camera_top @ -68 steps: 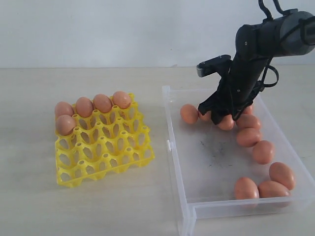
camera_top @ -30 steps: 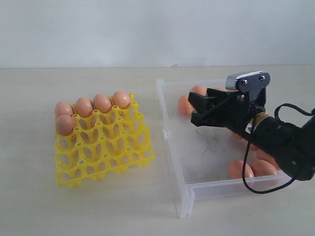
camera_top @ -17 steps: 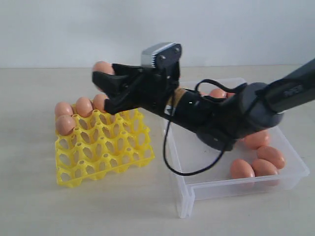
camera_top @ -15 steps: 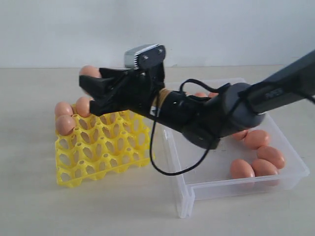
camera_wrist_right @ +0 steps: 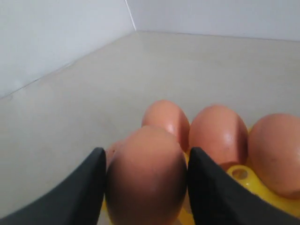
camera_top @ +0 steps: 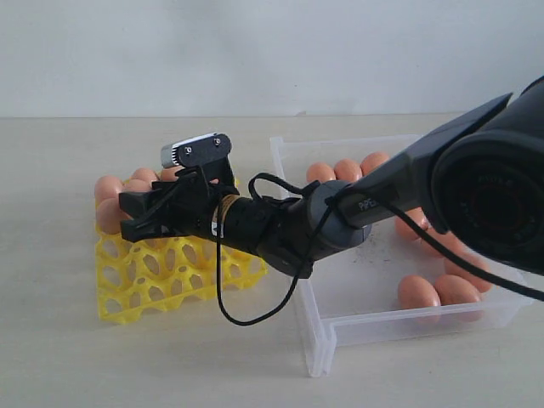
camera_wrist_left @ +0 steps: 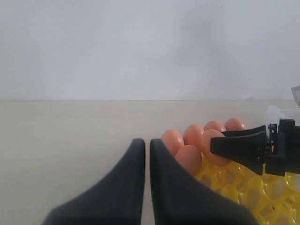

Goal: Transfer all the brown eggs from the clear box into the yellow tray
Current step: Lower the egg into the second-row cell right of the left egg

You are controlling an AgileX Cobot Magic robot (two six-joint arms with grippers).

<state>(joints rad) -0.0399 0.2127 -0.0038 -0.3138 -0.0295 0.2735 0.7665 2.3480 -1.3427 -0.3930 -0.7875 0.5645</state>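
Black-fingered and stretched across from the right, the right gripper clasps one smooth orange-brown oval egg between its two pads, low over the far left part of the bright yellow plastic grid tray. Whether the egg touches its cup cannot be told. Just behind it a row of like brown eggs sits along the tray's far edge, with one more in the second row. The large clear plastic box stands just right of the tray on the pale tabletop. Three eggs line its far wall and two lie near its front right corner, others half hidden by the arm. The left gripper, beside the tray, has its fingers pressed nearly together with nothing between them.
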